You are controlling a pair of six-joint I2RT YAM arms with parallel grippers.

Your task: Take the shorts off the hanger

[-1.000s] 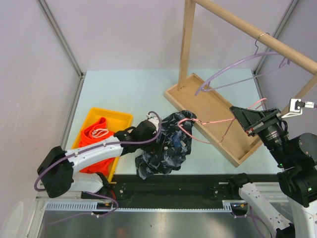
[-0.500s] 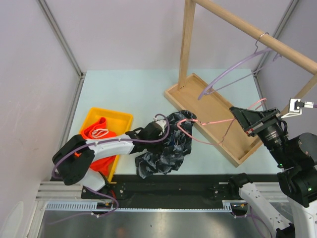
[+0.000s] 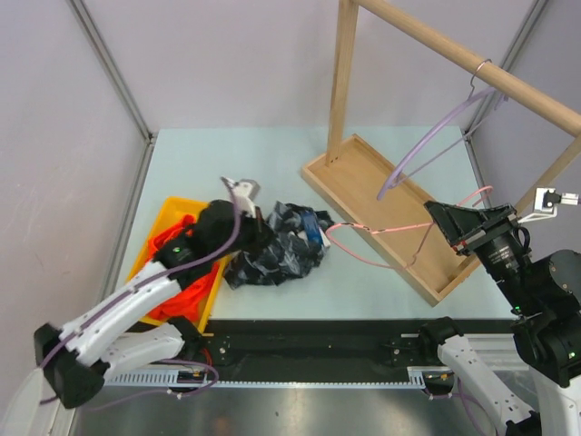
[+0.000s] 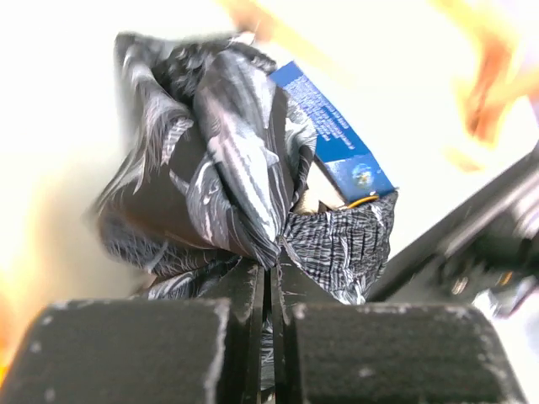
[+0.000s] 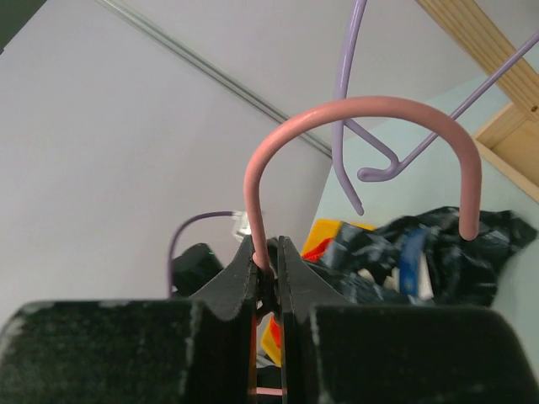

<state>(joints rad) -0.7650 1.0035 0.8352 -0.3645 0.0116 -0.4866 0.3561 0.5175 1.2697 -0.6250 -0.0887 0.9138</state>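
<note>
Shifted left since the earlier frame, the dark shorts [image 3: 277,252] hung bunched above the table [image 3: 227,154] beside the bin [image 3: 182,209]. The left gripper [image 4: 271,271] jaws pinched their fabric. The right gripper [image 5: 268,254] jaws pinched the pink hanger [image 3: 381,229]. The orange shorts [image 3: 163,243] lay in the bin.

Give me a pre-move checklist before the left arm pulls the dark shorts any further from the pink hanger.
1. Left end effector shut on the dark, grey-mottled fabric shorts: ok, a fold is pinched between its fingers.
2. Right end effector shut on the thin pink wire hanger: ok.
3. Dark shorts fully off the pink hanger: cannot tell. From the top, the hanger's end lies right at the shorts' edge.
4. Bright orange fabric shorts already in the yellow plastic tray: ok.
5. Thin purple wire hanger out of the way: ok, it hangs bare from the wooden rail.
</note>
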